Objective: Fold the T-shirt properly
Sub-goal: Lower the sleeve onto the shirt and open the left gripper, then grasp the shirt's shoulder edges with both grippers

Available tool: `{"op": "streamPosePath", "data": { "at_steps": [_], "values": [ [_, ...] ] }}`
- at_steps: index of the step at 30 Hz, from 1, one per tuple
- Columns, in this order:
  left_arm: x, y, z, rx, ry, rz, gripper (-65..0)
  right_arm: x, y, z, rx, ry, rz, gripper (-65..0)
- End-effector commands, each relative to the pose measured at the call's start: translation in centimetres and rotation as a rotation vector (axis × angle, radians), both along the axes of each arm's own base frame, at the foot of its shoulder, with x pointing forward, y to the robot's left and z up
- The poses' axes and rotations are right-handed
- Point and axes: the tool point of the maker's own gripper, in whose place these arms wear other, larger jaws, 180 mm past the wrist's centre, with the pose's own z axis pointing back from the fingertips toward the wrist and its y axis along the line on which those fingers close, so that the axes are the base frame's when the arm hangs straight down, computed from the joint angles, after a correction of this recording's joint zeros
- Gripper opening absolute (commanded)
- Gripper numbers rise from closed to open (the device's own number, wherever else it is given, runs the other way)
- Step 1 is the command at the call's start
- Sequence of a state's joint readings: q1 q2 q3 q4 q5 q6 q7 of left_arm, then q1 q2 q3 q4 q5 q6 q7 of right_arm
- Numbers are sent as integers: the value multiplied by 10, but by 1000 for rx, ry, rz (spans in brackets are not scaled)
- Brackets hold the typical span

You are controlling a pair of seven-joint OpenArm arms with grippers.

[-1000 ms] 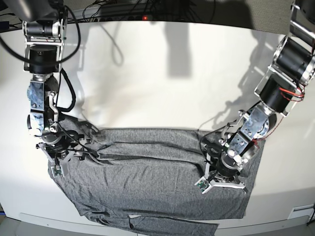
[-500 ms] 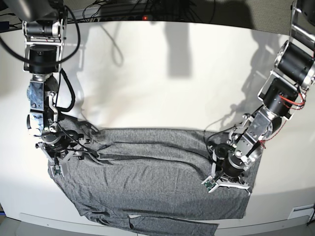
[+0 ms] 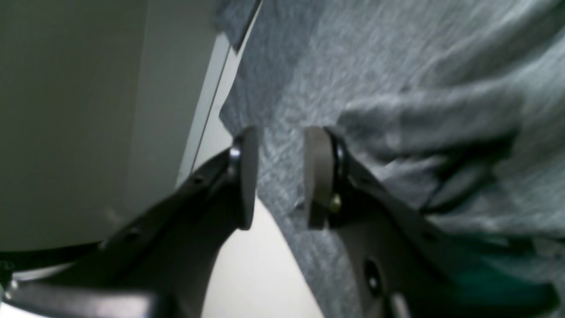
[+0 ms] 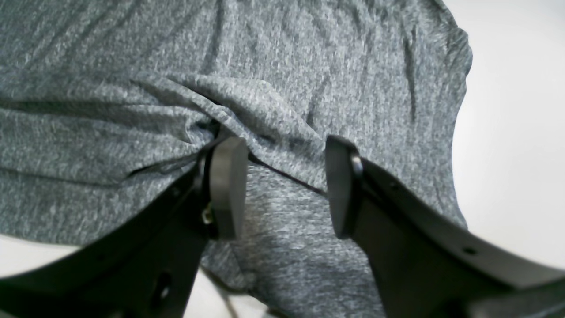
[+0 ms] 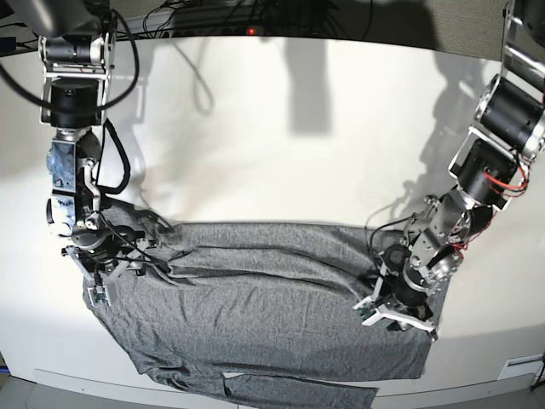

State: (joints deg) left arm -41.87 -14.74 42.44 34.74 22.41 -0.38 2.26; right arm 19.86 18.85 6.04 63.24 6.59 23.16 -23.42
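Observation:
The heather-grey T-shirt [image 5: 255, 307] lies spread across the near half of the white table [image 5: 298, 128], creased along its top edge. A strip of it hangs over the front edge [image 5: 298, 394]. My left gripper [image 5: 397, 313] hovers over the shirt's right part. In the left wrist view its jaws [image 3: 281, 145] stand apart, with the shirt's edge [image 3: 397, 66] blurred behind the gap and nothing clamped. My right gripper [image 5: 106, 277] sits at the shirt's upper left corner. Its jaws [image 4: 284, 154] are wide apart over a raised fold of the shirt [image 4: 220, 53].
Black cables [image 5: 196, 77] trail over the back left of the table, and more wiring [image 5: 213, 17] runs behind its far edge. The table's front edge [image 5: 85, 379] lies just below the shirt. Bare table [image 3: 256, 274] shows beside the left gripper.
My left gripper has slid a little to the right over the shirt, and its jaws have parted. The right arm and its gripper have not moved.

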Motion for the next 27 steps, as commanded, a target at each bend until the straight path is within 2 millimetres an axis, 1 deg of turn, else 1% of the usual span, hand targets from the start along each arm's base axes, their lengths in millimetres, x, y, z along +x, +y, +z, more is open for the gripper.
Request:
{"op": "streamPosePath", "data": {
  "at_steps": [1,4,6,10,15,17,19,21,23,26,27],
  "values": [
    [19,8,28,0,-71,14,-473,14,-5,24,-2,-72,-5,-361],
    [18,23,19,18,-43,48,-473,15,-5,25,-1,-77,-4,-361],
    [15,27,14,-35,-21,86,-473,15,-5,26,-1,-83,-3,-361],
    [10,24,4,-232,25,179,-473,15,-5,26,-1,-83,-3,-361],
    [-5,15,-17,-264,70,185,-473,15,-5,25,15,-98,-6,-361],
    [-14,14,-28,-261,95,191,-473,14,-7,19,26,-86,-14,-361],
    [-24,15,-41,-249,132,213,-473,10,-9,8,31,-58,-23,-361],
    [-32,13,-47,-246,138,227,-473,7,-12,-2,38,-36,-32,-361],
    [-37,9,-48,-275,118,247,-473,3,-14,-13,46,-16,-42,-361],
    [-50,-1,-57,-321,138,241,-473,-4,-17,-29,54,32,-55,-361],
    [-54,-2,-61,-321,145,239,-473,-7,-18,-34,51,49,-58,-361]
  ]
}}
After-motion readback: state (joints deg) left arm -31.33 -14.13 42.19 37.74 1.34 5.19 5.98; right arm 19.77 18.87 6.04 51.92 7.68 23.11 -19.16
